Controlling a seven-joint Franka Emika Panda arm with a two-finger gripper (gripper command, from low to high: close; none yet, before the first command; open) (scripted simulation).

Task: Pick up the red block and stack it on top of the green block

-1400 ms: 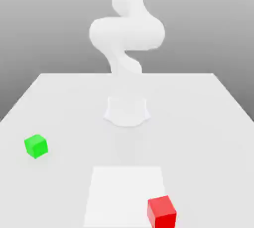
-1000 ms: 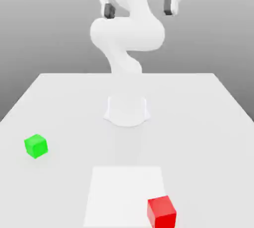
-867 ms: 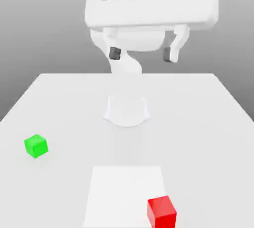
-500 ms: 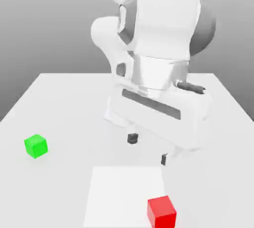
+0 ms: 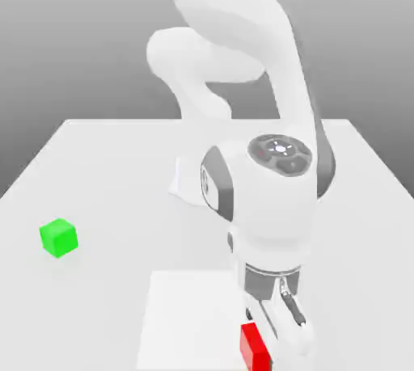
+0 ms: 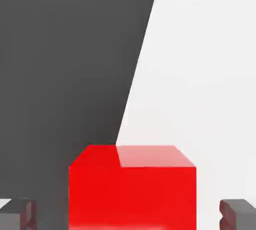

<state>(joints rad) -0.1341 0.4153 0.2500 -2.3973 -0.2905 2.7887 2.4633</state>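
A: Red block (image 6: pixel 132 189) was where at that moment?

B: It sat at the near edge of the table (image 5: pixel 97 167), toward the exterior view's right, on a paler square patch (image 5: pixel 190 313). The gripper (image 5: pixel 279 337) was right over it, and in the hand view the two dark fingertips (image 6: pixel 239 213) stood on either side of the cube, with a gap on each side. So the fingers were apart and not yet pressing it.

A: Which step was it, you think?

B: The grasp, I judged. Next the fingers needed to close squarely on two opposite faces, then lift and carry to the green block (image 5: pixel 58 237), which lay well apart at the left.

A: And the materials?

B: Both were plain, smooth cubes with sharp edges. The table was matte white, the arm glossy white.
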